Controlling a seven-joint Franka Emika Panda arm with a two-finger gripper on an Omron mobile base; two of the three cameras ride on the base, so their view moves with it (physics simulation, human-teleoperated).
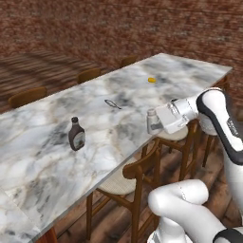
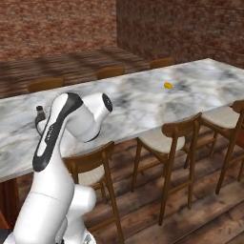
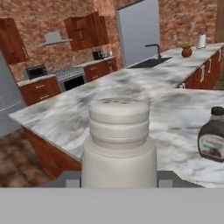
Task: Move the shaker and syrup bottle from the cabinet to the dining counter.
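Fingers gripping shaker, above dining counter edge

Bare dining counter between syrup bottle, shaker.

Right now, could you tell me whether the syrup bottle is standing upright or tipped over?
Upright: the syrup bottle stands on the dining counter with its cap on top, base flat on the marble.
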